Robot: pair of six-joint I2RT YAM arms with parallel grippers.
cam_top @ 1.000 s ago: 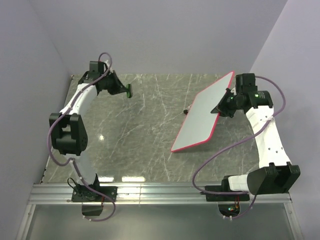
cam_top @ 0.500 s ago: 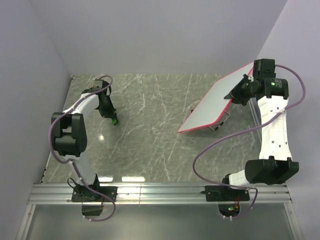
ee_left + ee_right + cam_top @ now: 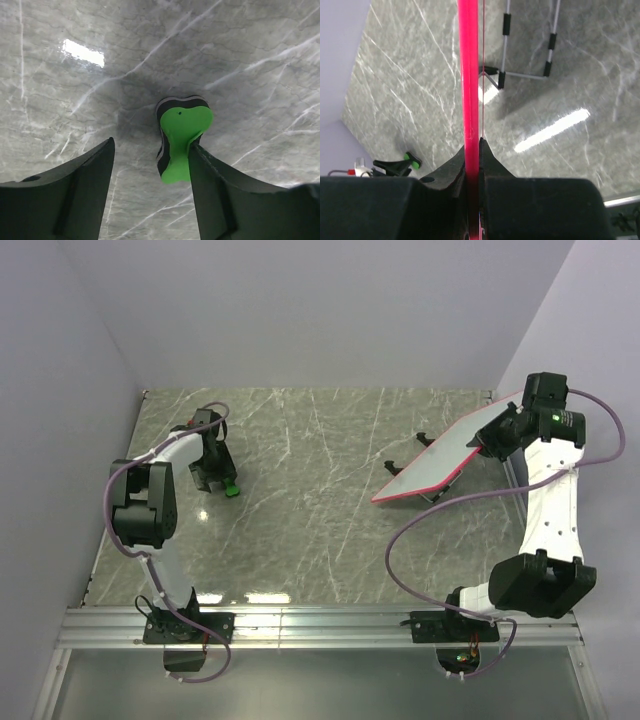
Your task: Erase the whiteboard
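Note:
The whiteboard (image 3: 440, 462), white with a red-pink rim, hangs tilted over the right side of the table. My right gripper (image 3: 497, 432) is shut on its far right edge. In the right wrist view the red rim (image 3: 468, 75) runs edge-on straight between the closed jaws of that gripper (image 3: 475, 145). My left gripper (image 3: 215, 480) is down at the table on the left and open. A small green and black eraser block (image 3: 181, 135) stands on the marble between the fingers of the left gripper (image 3: 150, 150), against the right finger and apart from the left one.
A wire stand with black grips (image 3: 425, 440) sits on the table under the board, and it shows below the rim in the right wrist view as the same stand (image 3: 527, 45). Purple walls close in the back and both sides. A metal rail (image 3: 320, 625) runs along the near edge.
My left gripper came down to the table and opened, letting go of the green block. My right arm swung the board to the right and laid it flatter over the stand.

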